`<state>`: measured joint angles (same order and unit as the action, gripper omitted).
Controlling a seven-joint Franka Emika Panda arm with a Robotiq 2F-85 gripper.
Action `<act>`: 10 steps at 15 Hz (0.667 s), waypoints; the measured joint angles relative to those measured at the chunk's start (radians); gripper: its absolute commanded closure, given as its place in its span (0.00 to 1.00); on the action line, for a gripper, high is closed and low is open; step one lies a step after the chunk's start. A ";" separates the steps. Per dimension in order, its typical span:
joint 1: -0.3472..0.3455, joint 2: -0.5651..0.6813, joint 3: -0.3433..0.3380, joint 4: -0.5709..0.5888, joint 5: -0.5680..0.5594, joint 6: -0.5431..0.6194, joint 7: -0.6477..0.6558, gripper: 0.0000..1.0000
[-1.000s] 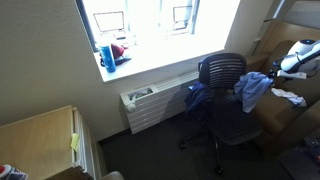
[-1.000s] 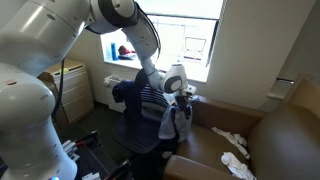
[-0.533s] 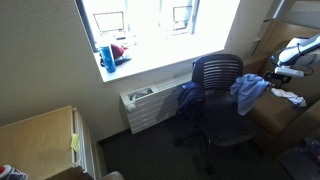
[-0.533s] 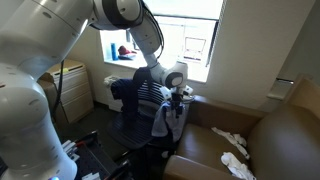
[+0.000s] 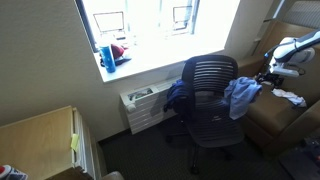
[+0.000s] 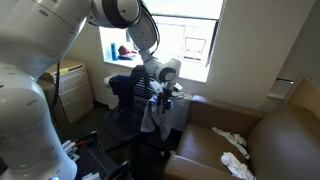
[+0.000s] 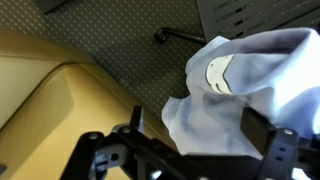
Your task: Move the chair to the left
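The black office chair point(image 5: 212, 78) with a ribbed backrest stands below the window, with blue clothes point(image 5: 240, 93) draped over its arms. It also shows in an exterior view point(image 6: 127, 92), partly hidden by my arm. My gripper point(image 5: 267, 72) is at the chair's clothes-covered arm on the armchair side point(image 6: 162, 92). In the wrist view my gripper point(image 7: 195, 130) is open, its two fingers wide apart on either side of the pale blue cloth point(image 7: 245, 75). A leg of the chair's base point(image 7: 177, 37) shows on the carpet.
A big brown armchair point(image 5: 285, 118) with white cloths point(image 6: 232, 140) stands close beside the chair. A white radiator point(image 5: 150, 105) sits under the window sill point(image 5: 120, 62). A wooden cabinet point(image 5: 35, 140) stands further off. Dark carpet lies around the chair.
The chair has rolled away from the brown armchair toward the radiator and turned a little. My gripper has followed it, staying at the clothes-covered arm.
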<state>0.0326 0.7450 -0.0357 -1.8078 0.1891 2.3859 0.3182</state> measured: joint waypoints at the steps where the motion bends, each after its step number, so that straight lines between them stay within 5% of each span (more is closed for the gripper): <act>1: -0.001 -0.008 0.028 -0.012 0.017 0.002 -0.019 0.00; 10: -0.060 -0.062 0.283 -0.144 0.207 0.092 -0.368 0.00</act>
<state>-0.0278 0.6828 0.2474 -1.9519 0.3963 2.4775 -0.0503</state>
